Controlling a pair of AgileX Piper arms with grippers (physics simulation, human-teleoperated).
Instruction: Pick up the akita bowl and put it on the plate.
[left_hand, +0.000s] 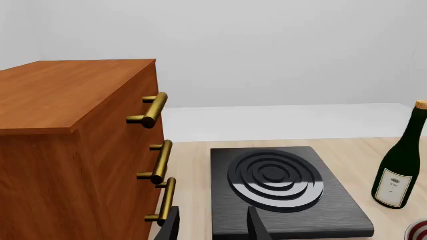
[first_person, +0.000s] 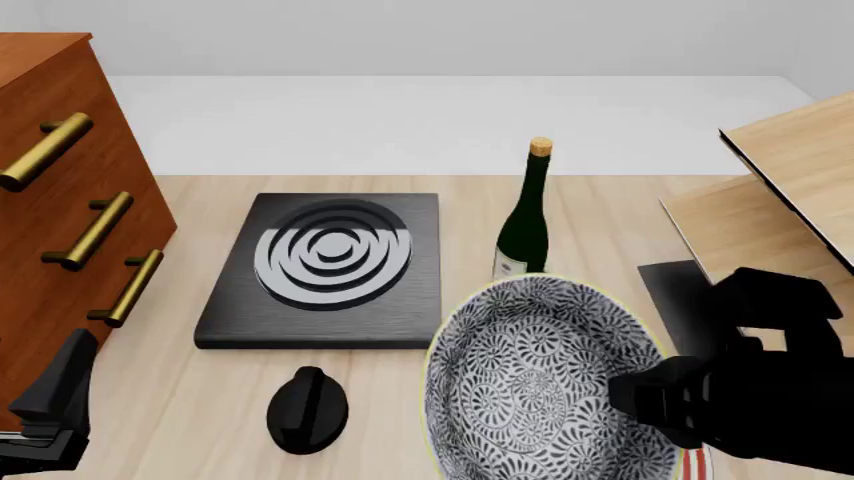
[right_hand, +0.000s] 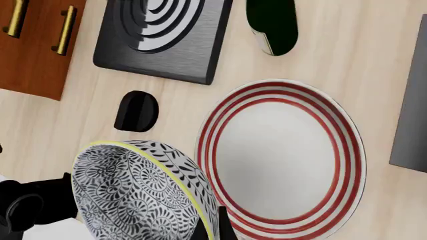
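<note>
The akita bowl (first_person: 541, 385), black-and-white patterned with a pale rim, hangs tilted in the air close to the front camera. My right gripper (first_person: 657, 396) is shut on its rim. In the right wrist view the bowl (right_hand: 137, 187) sits beside and above the red-ringed white plate (right_hand: 280, 155), with the gripper (right_hand: 212, 227) pinching the rim. From the front, only a red sliver of the plate (first_person: 694, 465) shows under the bowl. My left gripper (first_person: 54, 400) stays low at the near left, open and holding nothing (left_hand: 213, 227).
A black square stove (first_person: 327, 265) with grey rings lies mid-table, with a green wine bottle (first_person: 523, 215) to its right. A wooden cabinet (first_person: 54, 230) with brass handles stands left. A black oval knob (first_person: 308, 408) lies near the front. A wooden shelf (first_person: 787, 180) stands right.
</note>
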